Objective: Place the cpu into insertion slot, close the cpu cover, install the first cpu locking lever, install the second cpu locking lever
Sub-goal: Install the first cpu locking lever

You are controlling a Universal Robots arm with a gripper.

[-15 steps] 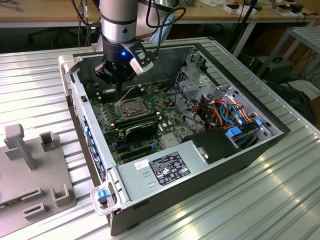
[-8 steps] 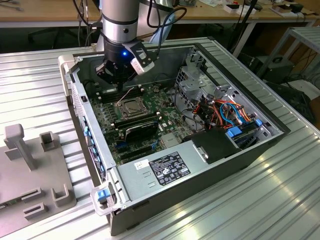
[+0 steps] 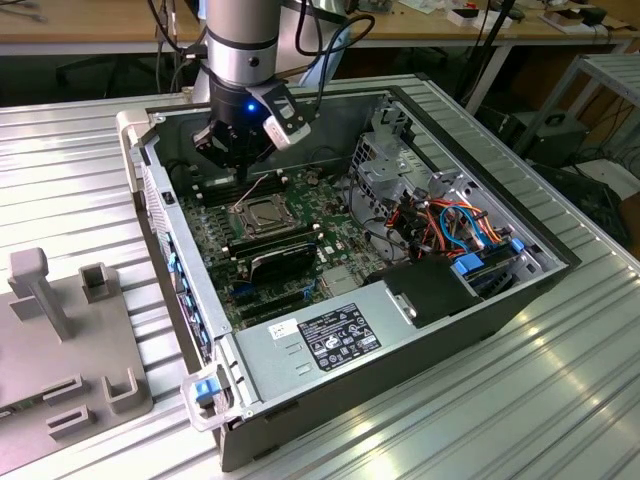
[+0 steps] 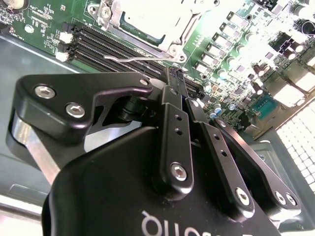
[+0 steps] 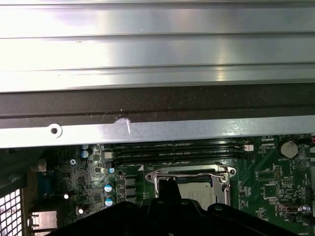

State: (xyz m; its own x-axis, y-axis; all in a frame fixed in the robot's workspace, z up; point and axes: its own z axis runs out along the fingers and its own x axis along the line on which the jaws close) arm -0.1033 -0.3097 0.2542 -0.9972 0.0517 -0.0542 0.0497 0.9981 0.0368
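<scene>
My fingers (image 4: 173, 98) are pressed together on nothing, tips low over the memory slots (image 4: 113, 46) beside the insertion slot (image 3: 243, 213). The cpu (image 5: 196, 192) sits inside it under the lowered cpu cover (image 5: 189, 171). I judge closed tips suit nudging the thin locking lever (image 4: 138, 58).
</scene>
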